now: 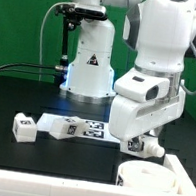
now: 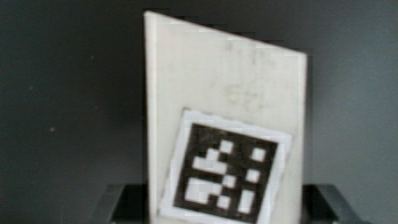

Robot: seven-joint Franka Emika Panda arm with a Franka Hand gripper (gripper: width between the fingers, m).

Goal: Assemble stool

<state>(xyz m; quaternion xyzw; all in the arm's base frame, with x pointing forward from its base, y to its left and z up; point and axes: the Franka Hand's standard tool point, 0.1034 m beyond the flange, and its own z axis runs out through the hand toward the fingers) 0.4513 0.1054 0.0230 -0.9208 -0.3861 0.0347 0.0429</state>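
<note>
Pincer (image 1: 145, 145) is clamping on a leg (image 2: 222, 90); we're checking it's sitting square, then lifting straight, avoiding the seat (image 1: 160, 178).

The black table (image 1: 37, 156) carries the marker board (image 1: 82, 128), legs and the seat (image 1: 157, 181).

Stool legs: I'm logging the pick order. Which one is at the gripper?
The leg beside the seat, at the exterior view's right: it stands between the fingers of the gripper. Two other legs lie apart, toward the left, near the marker board.
</note>
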